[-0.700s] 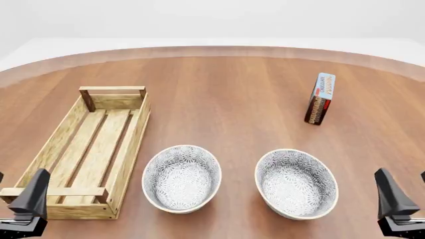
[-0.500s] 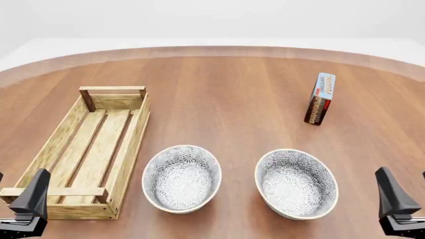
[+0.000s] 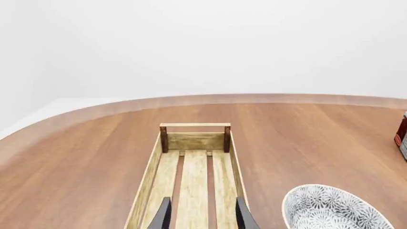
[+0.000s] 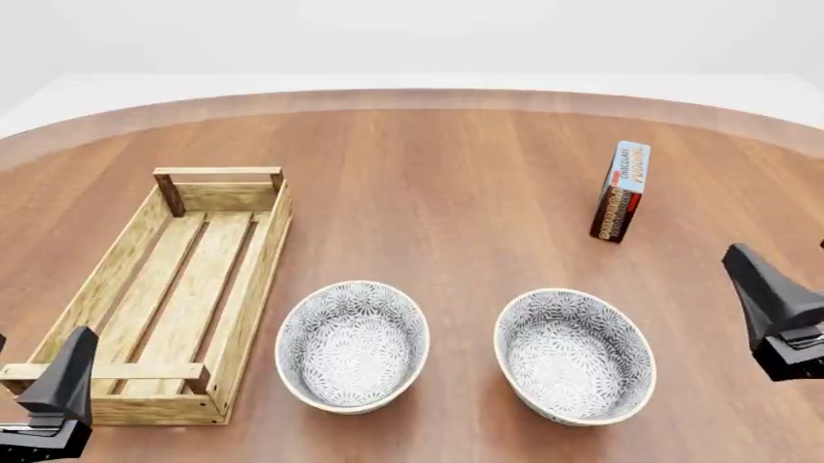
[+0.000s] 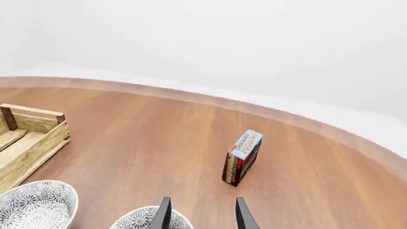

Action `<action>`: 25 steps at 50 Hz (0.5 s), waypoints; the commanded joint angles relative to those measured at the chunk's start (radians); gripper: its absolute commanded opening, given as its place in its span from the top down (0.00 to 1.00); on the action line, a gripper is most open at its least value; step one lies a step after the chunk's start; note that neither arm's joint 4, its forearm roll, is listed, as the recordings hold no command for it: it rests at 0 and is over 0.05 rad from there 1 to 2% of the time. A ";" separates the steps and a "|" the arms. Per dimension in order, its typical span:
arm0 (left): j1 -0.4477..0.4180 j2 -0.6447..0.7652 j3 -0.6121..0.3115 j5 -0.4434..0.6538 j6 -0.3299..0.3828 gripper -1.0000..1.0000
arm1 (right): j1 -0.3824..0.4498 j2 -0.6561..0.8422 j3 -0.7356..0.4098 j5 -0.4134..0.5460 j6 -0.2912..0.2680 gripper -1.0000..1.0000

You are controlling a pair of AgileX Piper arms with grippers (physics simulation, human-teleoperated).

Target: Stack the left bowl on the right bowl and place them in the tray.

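At the table's left, the left gripper (image 4: pixel 58 391) hangs over the near end of the tray (image 4: pixel 253 280), fingers parted a little and empty. The wooden tray runs lengthwise away, nothing in it. Just beside its right wall sits the left bowl (image 4: pixel 351 344); a clear strip of wood separates it from the right bowl (image 4: pixel 574 355). Farther back stands a pudding box (image 4: pixel 620 191), well apart. The right gripper (image 4: pixel 778 313) hovers beside the right bowl, fingers parted a little, empty.
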 commanded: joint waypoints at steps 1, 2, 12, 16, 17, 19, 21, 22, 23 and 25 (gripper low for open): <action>0.000 0.000 0.000 0.000 0.000 0.00 | 0.140 0.291 -0.265 0.092 -0.105 0.00; 0.000 0.000 0.000 0.000 0.000 0.00 | 0.159 0.329 -0.294 0.105 -0.127 0.00; 0.000 0.000 0.000 0.000 0.000 0.00 | 0.291 0.586 -0.493 0.222 -0.198 0.00; 0.000 0.000 0.000 0.000 0.000 0.00 | 0.327 0.671 -0.541 0.243 -0.207 0.00; 0.000 0.000 0.000 0.000 0.000 0.00 | 0.327 0.671 -0.541 0.243 -0.207 0.00; 0.000 0.000 0.000 0.000 0.000 0.00 | 0.363 0.740 -0.575 0.251 -0.223 0.00; 0.000 0.000 0.000 0.000 0.000 0.00 | 0.396 0.788 -0.607 0.266 -0.211 0.00; 0.000 0.000 0.000 0.000 0.000 0.00 | 0.403 0.805 -0.610 0.263 -0.219 0.00; 0.000 0.000 0.000 0.000 0.000 0.00 | 0.410 0.833 -0.616 0.260 -0.222 0.00; 0.000 0.000 0.000 0.000 0.000 0.00 | 0.421 0.852 -0.624 0.263 -0.220 0.00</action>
